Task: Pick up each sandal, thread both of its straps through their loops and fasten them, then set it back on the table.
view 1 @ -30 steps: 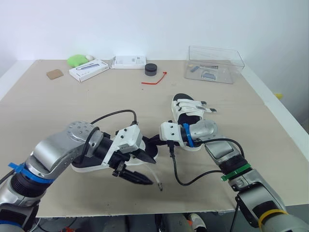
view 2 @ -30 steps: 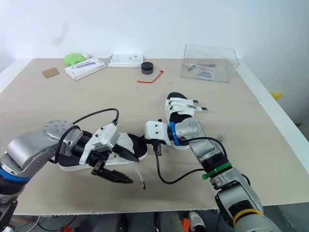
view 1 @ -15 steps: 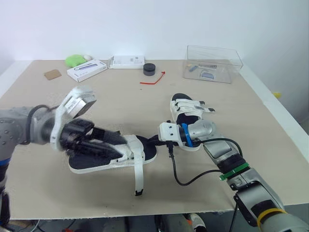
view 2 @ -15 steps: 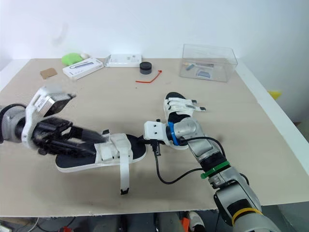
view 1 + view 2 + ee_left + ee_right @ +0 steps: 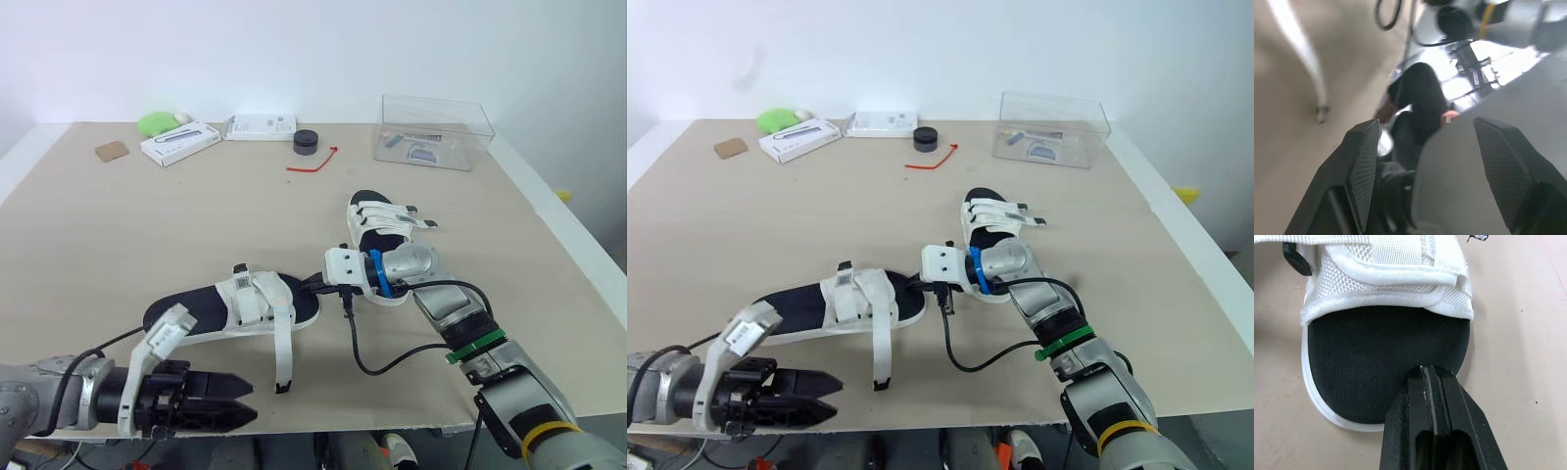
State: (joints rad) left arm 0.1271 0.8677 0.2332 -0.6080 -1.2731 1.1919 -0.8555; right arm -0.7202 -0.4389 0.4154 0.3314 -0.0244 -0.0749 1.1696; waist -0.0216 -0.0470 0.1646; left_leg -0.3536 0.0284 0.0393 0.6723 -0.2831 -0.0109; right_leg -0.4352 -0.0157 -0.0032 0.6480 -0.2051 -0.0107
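Bench (image 5: pixel 147 225): from the head cameras I see both sandals lying on it, around the middle.
Near sandal (image 5: pixel 196 318): it lies flat with its black footbed up, one strap folded over the white upper.
Far sandal (image 5: pixel 382 220): it sits behind my right arm, and its straps lie across the upper.
Right hand (image 5: pixel 1426 374): the head views put it at the near sandal's end. My right wrist camera adds that the fingers are closed tight together with nothing between them, tip over the black footbed.
Left hand (image 5: pixel 250 401): it hangs at the bench's near edge, clear of the sandal. The left wrist camera shows what the head views leave vague: the two pads stand well apart, empty.
Loose strap (image 5: pixel 283 352): it trails from the near sandal toward the near edge, unfastened, and its tip also shows in the left wrist view.
Change: half a second ago my left hand lay along the near sandal; now it is off it. The right hand has not moved.
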